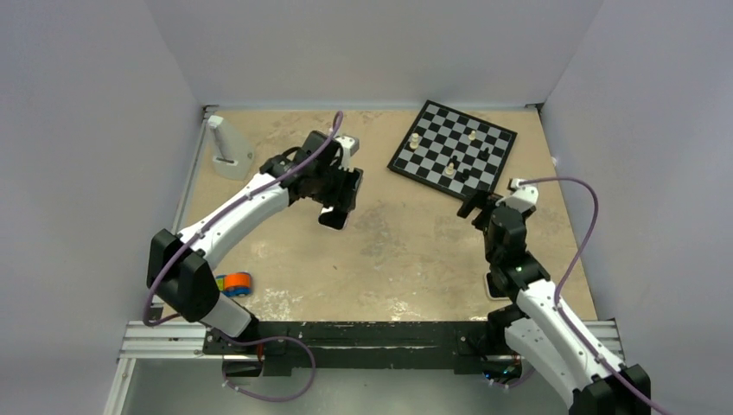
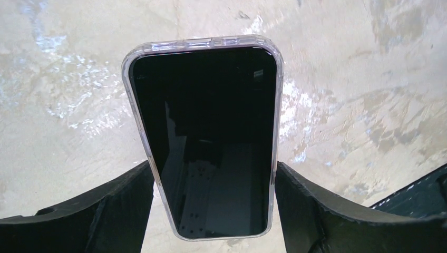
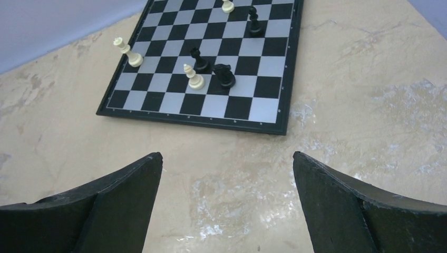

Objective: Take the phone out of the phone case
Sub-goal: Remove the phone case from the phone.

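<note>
The phone (image 2: 205, 142) has a glossy black screen and sits inside the translucent phone case (image 2: 200, 43), which shows as a pale rim around it. My left gripper (image 2: 213, 184) is shut on the case's two long sides near its lower end and holds it above the table, screen towards the camera. In the top view the cased phone (image 1: 334, 217) hangs below the left gripper (image 1: 343, 195) at mid-table. My right gripper (image 3: 226, 168) is open and empty over bare table just in front of the chessboard; it also shows in the top view (image 1: 478, 206).
A chessboard (image 1: 453, 149) with several pieces lies at the back right. A white stand (image 1: 226, 147) is at the back left. An orange and blue roll (image 1: 235, 284) lies by the left arm's base. A white-edged flat thing (image 1: 493, 285) is partly hidden under the right arm.
</note>
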Motion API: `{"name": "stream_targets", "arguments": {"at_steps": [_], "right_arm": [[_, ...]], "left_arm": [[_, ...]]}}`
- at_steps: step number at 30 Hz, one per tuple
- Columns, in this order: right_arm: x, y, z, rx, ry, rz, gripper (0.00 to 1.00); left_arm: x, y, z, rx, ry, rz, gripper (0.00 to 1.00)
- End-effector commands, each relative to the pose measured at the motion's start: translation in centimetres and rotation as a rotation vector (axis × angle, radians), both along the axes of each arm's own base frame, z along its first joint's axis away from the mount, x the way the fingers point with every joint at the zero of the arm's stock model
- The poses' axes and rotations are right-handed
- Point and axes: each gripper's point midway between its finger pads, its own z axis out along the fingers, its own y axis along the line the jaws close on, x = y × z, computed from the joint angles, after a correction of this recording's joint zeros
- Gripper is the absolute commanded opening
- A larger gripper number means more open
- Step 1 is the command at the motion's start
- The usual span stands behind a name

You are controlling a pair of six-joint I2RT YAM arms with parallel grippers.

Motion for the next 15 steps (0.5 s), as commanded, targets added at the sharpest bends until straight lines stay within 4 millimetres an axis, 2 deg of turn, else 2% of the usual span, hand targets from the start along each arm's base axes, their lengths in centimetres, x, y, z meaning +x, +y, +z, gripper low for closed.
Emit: {"name": "stream_targets", "arguments": {"at_steps": [1, 4, 5, 7, 12, 15], "right_arm": [[2.4, 2.4, 4.3, 0.057, 0.039, 0.070, 0.99], [3.6, 7.5, 5.7, 0.107, 0.153, 0.309, 0.99], [3.6, 9.8, 6.2, 0.140, 0.186, 0.428, 0.99], [3.6, 13.2, 6.6, 0.199, 0.270, 0.590, 0.98], [4.2, 19.3, 7.9, 0.379, 0.344, 0.866, 0.91], [4.3, 21.8, 8.2, 0.459, 0.369, 0.965, 0.85]], "left_arm": [[0.7, -2.4, 2.6, -0.052, -0.224, -0.172, 0.00], [0.1, -3.3, 3.2, -0.060, -0.276, -0.261, 0.00], [-0.1, -3.6, 3.5, -0.075, -0.290, -0.281, 0.00], [-0.7, -4.2, 3.9, -0.106, -0.308, -0.324, 0.00], [-1.3, -4.6, 3.9, -0.099, -0.324, -0.388, 0.00], [-1.5, -4.6, 3.7, -0.084, -0.330, -0.402, 0.00]]}}
